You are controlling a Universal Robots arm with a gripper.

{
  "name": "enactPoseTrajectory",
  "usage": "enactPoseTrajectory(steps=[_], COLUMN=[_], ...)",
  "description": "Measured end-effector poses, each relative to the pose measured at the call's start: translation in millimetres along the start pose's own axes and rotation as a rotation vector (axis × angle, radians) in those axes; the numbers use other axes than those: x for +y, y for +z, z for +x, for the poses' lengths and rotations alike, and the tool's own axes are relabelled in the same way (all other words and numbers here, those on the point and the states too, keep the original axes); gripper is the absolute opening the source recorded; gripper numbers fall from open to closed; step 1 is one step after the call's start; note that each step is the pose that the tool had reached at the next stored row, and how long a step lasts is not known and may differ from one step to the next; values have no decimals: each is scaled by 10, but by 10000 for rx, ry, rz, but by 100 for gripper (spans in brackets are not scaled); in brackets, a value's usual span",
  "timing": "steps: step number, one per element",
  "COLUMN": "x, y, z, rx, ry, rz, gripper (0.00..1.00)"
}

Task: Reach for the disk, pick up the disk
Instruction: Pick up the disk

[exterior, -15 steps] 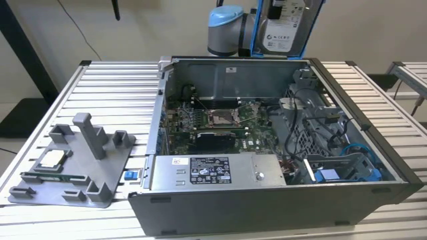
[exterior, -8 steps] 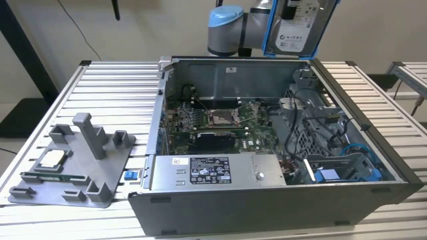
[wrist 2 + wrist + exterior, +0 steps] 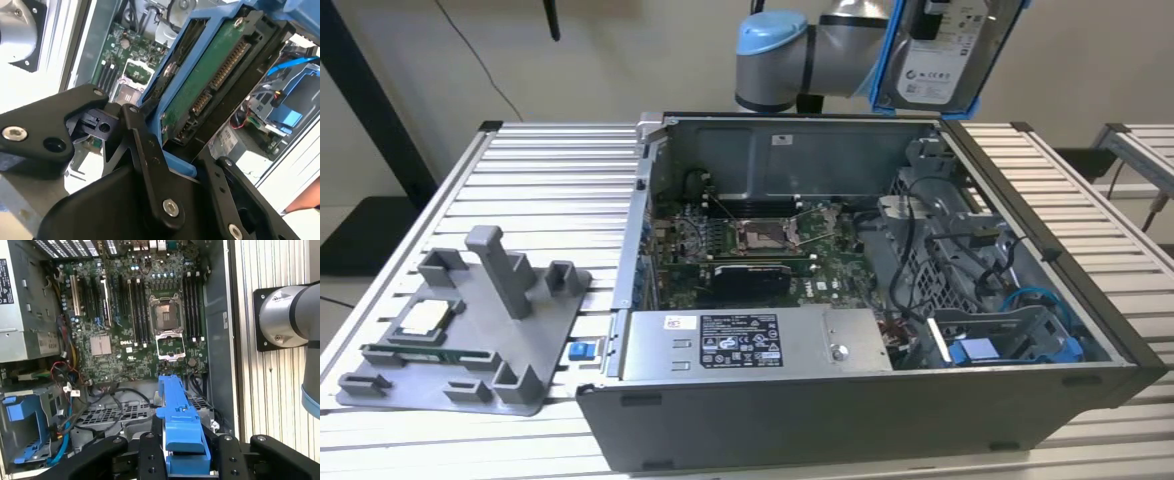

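Exterior view: While the arm hangs above the far edge of the open computer case (image 3: 881, 290), the disk (image 3: 945, 55) is already held high in the air, clear of the case and of the slatted surface (image 3: 520, 170). Its white label faces the camera, its blue bracket (image 3: 890, 60) runs down the side, and its long axis stands close to upright, tipped slightly. A grey fixture tray (image 3: 467, 335) with a small square chip (image 3: 424, 318) lies well apart at the exterior view's left.

Second wrist view: The gripper (image 3: 177, 167) has its black jaws clamped on the disk (image 3: 210, 85) at the lower end of the blue bracket. The green circuit-board side and connector row face this camera; the long axis runs away from the jaws.

First wrist view: The bracket's blue edge (image 3: 177, 420) sits between the jaws, pointing out over the motherboard (image 3: 140, 315). An empty blue drive bay (image 3: 25, 415) sits low in the case.

Doing it well: By my judgement the pick is essentially done; what matters is a firm, square hold, since the grip takes only one end and the disk could pivot.
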State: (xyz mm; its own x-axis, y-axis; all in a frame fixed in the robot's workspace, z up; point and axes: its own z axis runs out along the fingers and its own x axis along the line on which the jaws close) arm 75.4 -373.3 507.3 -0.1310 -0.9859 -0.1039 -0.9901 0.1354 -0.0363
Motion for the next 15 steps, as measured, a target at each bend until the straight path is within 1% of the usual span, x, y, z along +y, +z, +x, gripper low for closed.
enactPoseTrajectory(steps=[4,9,11,13,15], x=[-5,-69,-71,-77,-87], y=[0,3,3,0,-6], z=[0,-9,-5,30,100], rx=[-1,2,7,7,7], ry=[-2,-1,0,-3,-2], rz=[0,0,1,0,1], gripper=[0,0,0,0,0])
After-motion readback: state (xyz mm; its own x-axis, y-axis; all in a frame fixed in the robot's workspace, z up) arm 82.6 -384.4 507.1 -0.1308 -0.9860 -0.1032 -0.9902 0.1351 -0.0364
